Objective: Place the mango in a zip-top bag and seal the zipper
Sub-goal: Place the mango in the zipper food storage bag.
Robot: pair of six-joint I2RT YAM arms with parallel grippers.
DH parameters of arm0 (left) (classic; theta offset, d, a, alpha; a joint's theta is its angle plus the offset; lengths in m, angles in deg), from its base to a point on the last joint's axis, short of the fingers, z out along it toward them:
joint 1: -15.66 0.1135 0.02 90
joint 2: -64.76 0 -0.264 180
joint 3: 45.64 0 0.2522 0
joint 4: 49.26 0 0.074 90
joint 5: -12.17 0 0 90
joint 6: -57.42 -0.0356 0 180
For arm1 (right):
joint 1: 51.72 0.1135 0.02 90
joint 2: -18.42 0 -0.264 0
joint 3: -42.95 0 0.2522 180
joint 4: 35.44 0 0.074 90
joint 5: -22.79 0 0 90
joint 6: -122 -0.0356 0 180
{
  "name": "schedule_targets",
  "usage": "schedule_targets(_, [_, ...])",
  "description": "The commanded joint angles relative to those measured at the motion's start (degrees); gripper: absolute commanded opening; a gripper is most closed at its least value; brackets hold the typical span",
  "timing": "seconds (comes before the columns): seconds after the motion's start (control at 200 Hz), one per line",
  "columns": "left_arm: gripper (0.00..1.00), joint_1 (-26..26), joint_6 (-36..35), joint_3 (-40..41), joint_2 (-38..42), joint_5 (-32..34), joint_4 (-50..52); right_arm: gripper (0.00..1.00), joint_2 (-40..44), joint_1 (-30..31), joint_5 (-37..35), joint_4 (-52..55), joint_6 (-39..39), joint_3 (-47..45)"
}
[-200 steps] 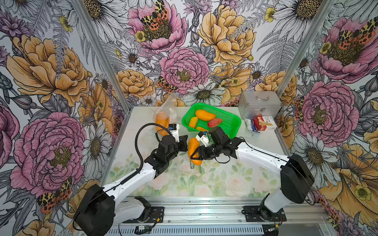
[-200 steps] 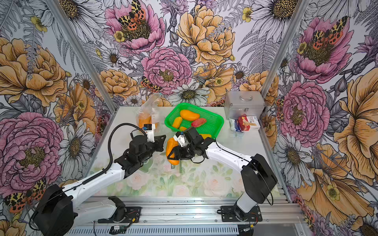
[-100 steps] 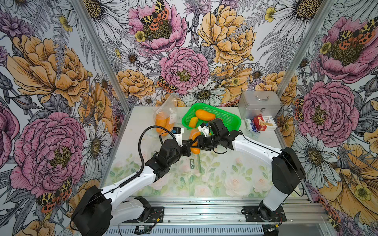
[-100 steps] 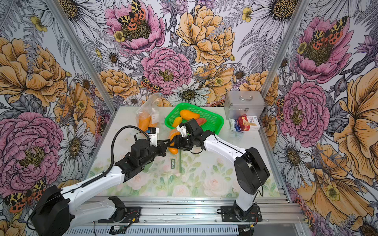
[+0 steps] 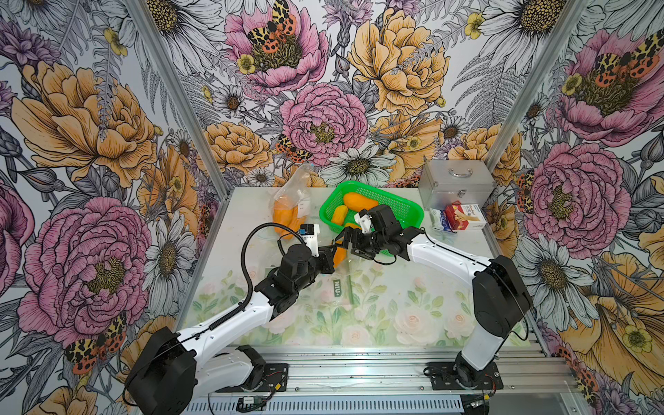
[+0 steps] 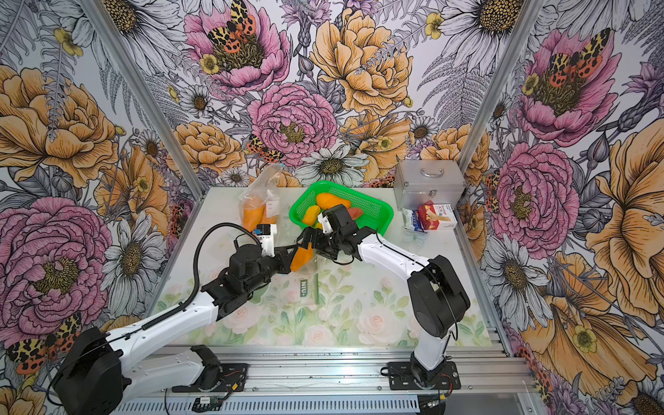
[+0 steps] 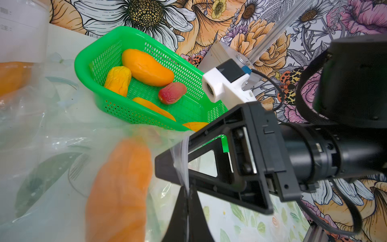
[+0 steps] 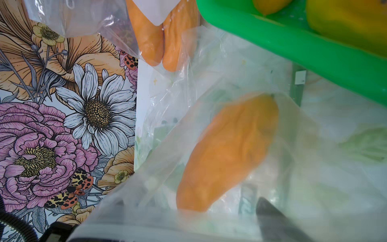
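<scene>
The left gripper [image 7: 187,199] has its jaws pressed together on the edge of the bag [image 5: 337,287], which lies in the middle of the table. I think this pinch must be firm, because it lifts the mouth. The mango [image 8: 228,153] shows blurred through the film, so it seems to be inside the bag, near the mouth. The right gripper [image 5: 346,242] is just beside it, jaws spread and empty. Film lies over one finger, so it should draw back slowly, and the mango should sit deeper before the zipper is pressed. A filled bag [image 5: 289,212] stands behind on the left, the basket [image 8: 314,52] is close behind the right gripper and could be bumped, and the case [image 5: 454,183] and boxes [image 5: 465,221] are well apart on the right
</scene>
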Motion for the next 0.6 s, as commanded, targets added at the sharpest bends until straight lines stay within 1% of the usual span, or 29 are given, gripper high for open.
schedule_targets(0.0, [0.00,1.04,1.21,-2.00,0.21,0.96,-0.10,0.99,0.80,0.59,-0.44,-1.96,0.00,0.57])
schedule_targets(0.205, [0.00,4.53,0.98,-2.14,0.38,3.44,0.70,0.94,6.09,0.56,0.40,-0.78,3.27,-1.41])
schedule_targets(0.395, [0.00,6.64,0.72,-1.92,0.71,4.16,0.92,0.91,12.57,0.23,-0.39,7.20,11.44,-0.97])
schedule_targets(0.485, [0.00,6.75,0.49,-2.18,0.36,3.91,0.85,0.90,14.93,-0.29,-3.84,12.76,15.30,0.68])
schedule_targets(0.59, [0.00,6.67,0.36,-2.36,-0.11,3.54,0.79,0.88,15.61,-2.59,-9.75,18.45,17.38,3.08])
